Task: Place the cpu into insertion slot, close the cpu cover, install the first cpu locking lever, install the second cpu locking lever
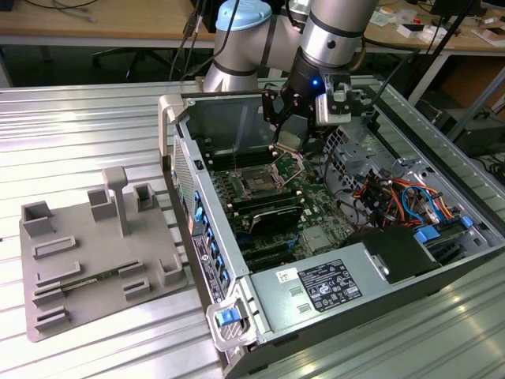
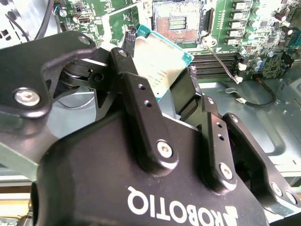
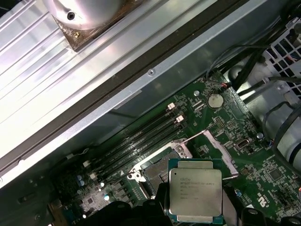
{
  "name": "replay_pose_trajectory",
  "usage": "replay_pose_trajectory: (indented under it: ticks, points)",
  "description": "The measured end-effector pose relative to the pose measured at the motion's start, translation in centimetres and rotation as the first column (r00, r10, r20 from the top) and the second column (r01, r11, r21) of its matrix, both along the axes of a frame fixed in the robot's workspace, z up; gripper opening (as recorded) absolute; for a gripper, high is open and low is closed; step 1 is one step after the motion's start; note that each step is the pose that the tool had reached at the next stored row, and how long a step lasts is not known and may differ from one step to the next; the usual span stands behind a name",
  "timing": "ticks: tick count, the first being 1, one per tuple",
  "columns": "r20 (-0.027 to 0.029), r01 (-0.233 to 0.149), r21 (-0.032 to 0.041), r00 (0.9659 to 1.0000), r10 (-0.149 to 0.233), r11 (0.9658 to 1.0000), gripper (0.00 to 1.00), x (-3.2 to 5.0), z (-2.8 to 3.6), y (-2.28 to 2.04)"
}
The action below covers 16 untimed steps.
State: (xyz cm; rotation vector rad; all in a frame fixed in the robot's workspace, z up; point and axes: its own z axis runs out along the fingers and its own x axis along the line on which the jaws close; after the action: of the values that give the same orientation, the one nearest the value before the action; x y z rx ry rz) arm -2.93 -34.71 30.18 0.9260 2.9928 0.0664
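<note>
On the ribbed metal table [image 1: 87, 134] lies an open computer case [image 1: 316, 304]; the gripper [image 1: 288, 142], clamped on the cpu [image 2: 157, 61], hangs near the insertion slot [image 1: 259, 182].

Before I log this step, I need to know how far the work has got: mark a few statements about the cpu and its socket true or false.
1. The end effector grips the cpu. True.
2. The cpu is seated in the insertion slot. False: it is held above the board, and the slot is empty.
3. The insertion slot's contacts lie uncovered. True.
4. The grey fixture plate lies inside the computer case. False: it lies on the table, to the exterior view's left of the case.
</note>
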Motion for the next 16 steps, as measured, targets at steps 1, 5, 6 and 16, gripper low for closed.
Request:
replay_pose_trajectory:
  ticks: [1,5,6,16]
  points:
    - [0.0000,0.001,0.0000,1.0000,-0.001,1.0000,0.55,0.00,0.00,0.00]
    - [0.0000,0.004,0.0000,1.0000,-0.004,1.0000,0.55,0.00,0.00,0.00]
    - [0.0000,0.005,0.0000,1.0000,-0.005,1.0000,0.55,0.00,0.00,0.00]
    - [0.0000,0.015,0.0000,0.9999,-0.015,0.9999,0.55,0.00,0.00,0.00]
